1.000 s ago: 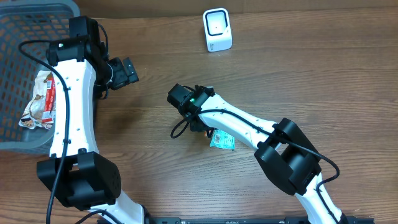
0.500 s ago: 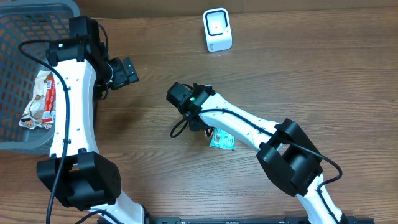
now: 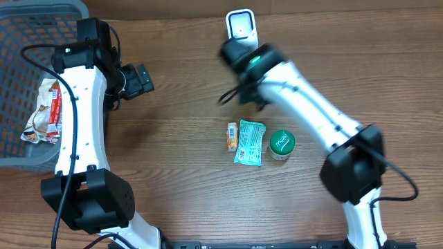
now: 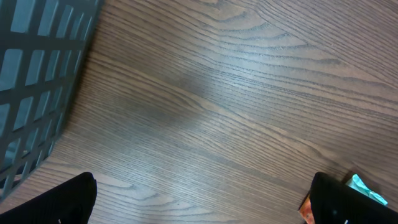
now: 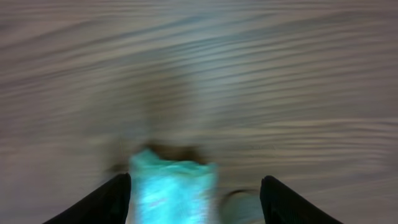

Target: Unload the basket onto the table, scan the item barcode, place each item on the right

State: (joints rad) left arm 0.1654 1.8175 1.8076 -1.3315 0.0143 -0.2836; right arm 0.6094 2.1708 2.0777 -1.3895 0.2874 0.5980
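The flat teal plastic packet (image 3: 249,142) lies near the middle of the brown wood-grain surface (image 3: 173,187). A small orange packet (image 3: 231,136) sits just beside its left edge, and a round green-lidded jar (image 3: 282,144) just beside its right edge. The right tool (image 5: 196,193) hangs above the packet, apart from it, its fingers spread wide around nothing. The right arm is blurred and crosses the lower part of the white box-shaped scanner (image 3: 241,21), which stands near the far edge. The left tool (image 3: 142,79) hovers just right of the grey plastic mesh basket (image 3: 21,41) in the far left corner. It is also wide and empty. A printed snack packet (image 3: 45,111) lies inside the basket. Open wood stretches between the left tool and the three items, and across the right half.
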